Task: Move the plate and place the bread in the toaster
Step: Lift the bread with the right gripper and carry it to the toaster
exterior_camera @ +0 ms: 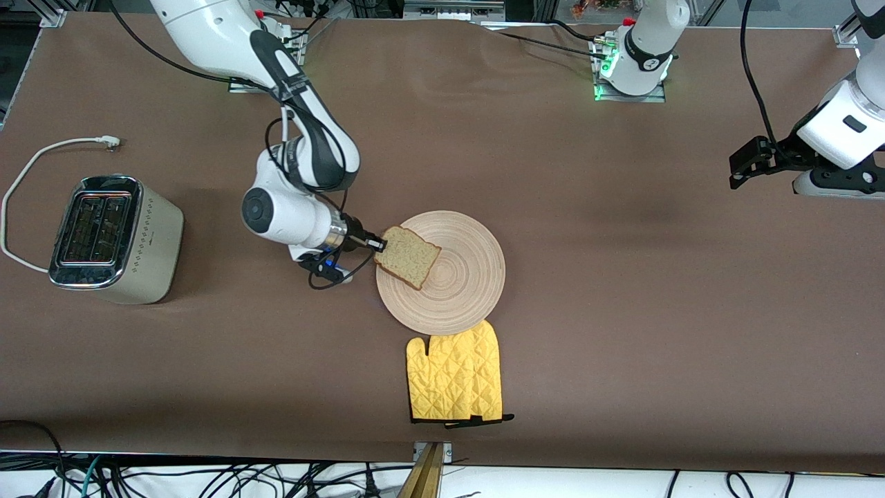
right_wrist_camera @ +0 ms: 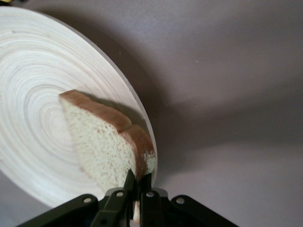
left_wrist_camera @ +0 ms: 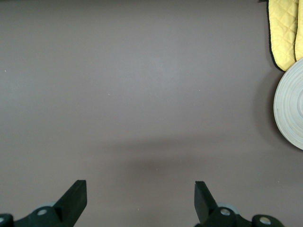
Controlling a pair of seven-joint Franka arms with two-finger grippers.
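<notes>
The slice of bread (exterior_camera: 408, 257) (right_wrist_camera: 106, 142) lies tilted over the edge of the round wooden plate (exterior_camera: 464, 290) (right_wrist_camera: 33, 61) on the side toward the right arm's end. My right gripper (exterior_camera: 377, 244) (right_wrist_camera: 137, 182) is shut on the bread's crust edge, one finger on each face. The cream toaster (exterior_camera: 110, 238) with chrome top stands at the right arm's end of the table, slots up. My left gripper (exterior_camera: 743, 166) (left_wrist_camera: 140, 194) waits open above bare table at the left arm's end, nothing between its fingers.
A yellow quilted oven mitt (exterior_camera: 455, 373) (left_wrist_camera: 284, 28) lies just nearer the front camera than the plate, touching its rim. The toaster's white cord (exterior_camera: 34, 166) loops on the table beside it. Brown tabletop stretches between plate and toaster.
</notes>
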